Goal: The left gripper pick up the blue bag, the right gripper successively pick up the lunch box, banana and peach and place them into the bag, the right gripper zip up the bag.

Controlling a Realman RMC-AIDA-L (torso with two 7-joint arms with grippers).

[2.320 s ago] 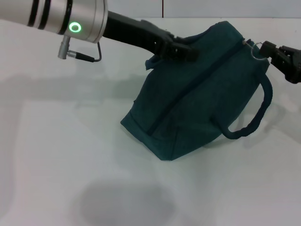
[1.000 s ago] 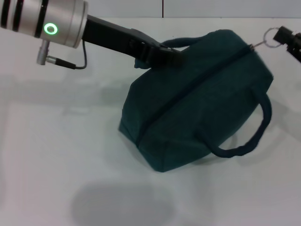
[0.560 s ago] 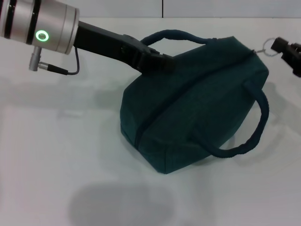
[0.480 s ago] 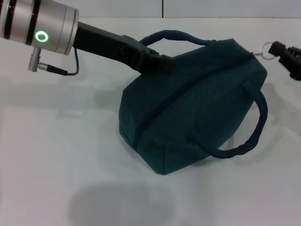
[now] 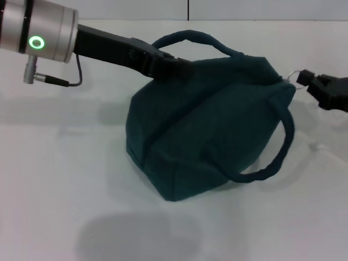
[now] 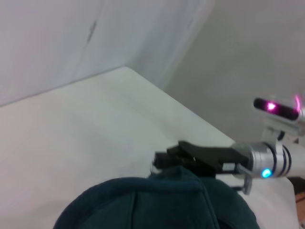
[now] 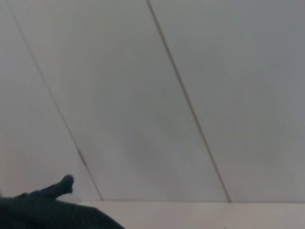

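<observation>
Toward the middle of the white surface [image 5: 65, 179] sits the blue bag [image 5: 206, 136], slumped on its base with the zipper seam running along its top and its contents hidden. One looped handle [image 5: 190, 38] stands up over the far side of the bag; the other handle [image 5: 272, 157] droops down the near right side, its lower curve close to the surface. The left tool [image 5: 176, 65] reaches in from the left edge on a black arm behind a silver wrist [image 5: 38, 32] with a green ring light, and its tip meets the bag's upper left corner at the root of the raised handle, closed on the fabric there. The right tool [image 5: 310, 81] comes in from the right edge at the bag's upper right end, pinching the silver ring pull [image 5: 292, 78] of the zipper, which sticks out just beyond the bag's end. From the left wrist camera, the rounded top of the bag fills the lower part, with the right arm's black tool [image 6: 167, 160] touching its far end. From the right wrist camera, only a dark sliver of the bag [image 7: 43, 207] shows low in front of a pale wall.
</observation>
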